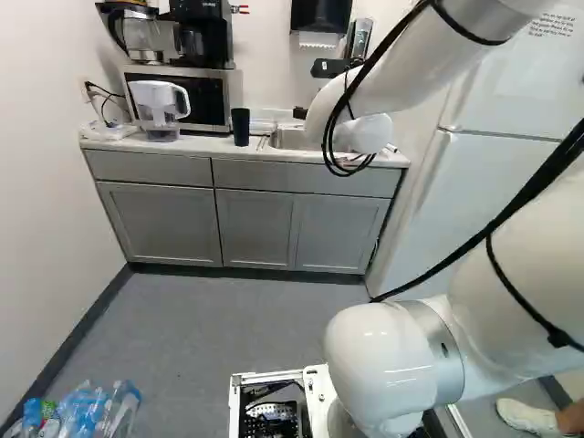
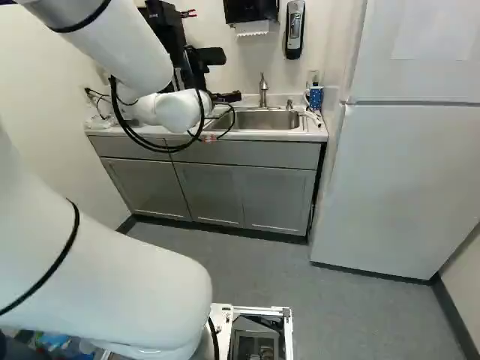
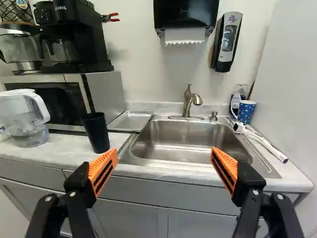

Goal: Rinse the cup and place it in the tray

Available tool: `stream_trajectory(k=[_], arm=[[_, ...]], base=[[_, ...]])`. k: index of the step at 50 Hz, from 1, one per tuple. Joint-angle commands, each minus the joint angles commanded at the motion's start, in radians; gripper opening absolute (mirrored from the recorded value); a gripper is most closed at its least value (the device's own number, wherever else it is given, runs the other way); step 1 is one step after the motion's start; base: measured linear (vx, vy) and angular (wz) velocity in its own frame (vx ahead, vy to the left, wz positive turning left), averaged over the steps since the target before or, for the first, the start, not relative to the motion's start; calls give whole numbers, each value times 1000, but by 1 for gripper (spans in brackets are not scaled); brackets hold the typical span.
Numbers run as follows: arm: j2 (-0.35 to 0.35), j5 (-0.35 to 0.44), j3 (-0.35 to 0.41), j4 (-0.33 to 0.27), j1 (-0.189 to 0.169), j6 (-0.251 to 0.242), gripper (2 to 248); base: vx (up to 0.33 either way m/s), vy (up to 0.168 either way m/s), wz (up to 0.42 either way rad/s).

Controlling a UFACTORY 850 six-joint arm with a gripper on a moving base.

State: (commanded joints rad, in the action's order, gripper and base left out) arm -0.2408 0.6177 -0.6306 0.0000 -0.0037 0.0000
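Observation:
Part of my black gripper (image 2: pixel 206 64) shows beyond the white wrist in the right base view. In the wrist view the gripper (image 3: pixel 163 166) is open, its orange pads wide apart with nothing between them. A dark cup (image 3: pixel 96 133) stands upright on the counter, ahead of the gripper and beyond one finger, apart from it; the left base view shows the same cup (image 1: pixel 240 126). Beside the cup, between microwave and sink, lies a shallow metal tray (image 3: pixel 131 122). The steel sink (image 3: pixel 183 141) with its faucet (image 3: pixel 188 101) is ahead of the gripper.
A water pitcher (image 3: pixel 25 119) and a microwave (image 3: pixel 54 96) with coffee makers on top stand on the cup's side. Across the sink are a blue patterned cup (image 3: pixel 246 111) and a white brush (image 3: pixel 260 141). A fridge (image 2: pixel 405 180) borders the counter. Bottles (image 1: pixel 87 411) lie low at the left.

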Motion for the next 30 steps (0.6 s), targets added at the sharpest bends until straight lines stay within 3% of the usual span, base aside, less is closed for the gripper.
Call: stream_trajectory(k=[30], arm=[[28,-90,-88,0,0,0,247]], base=[[0,0,0]])
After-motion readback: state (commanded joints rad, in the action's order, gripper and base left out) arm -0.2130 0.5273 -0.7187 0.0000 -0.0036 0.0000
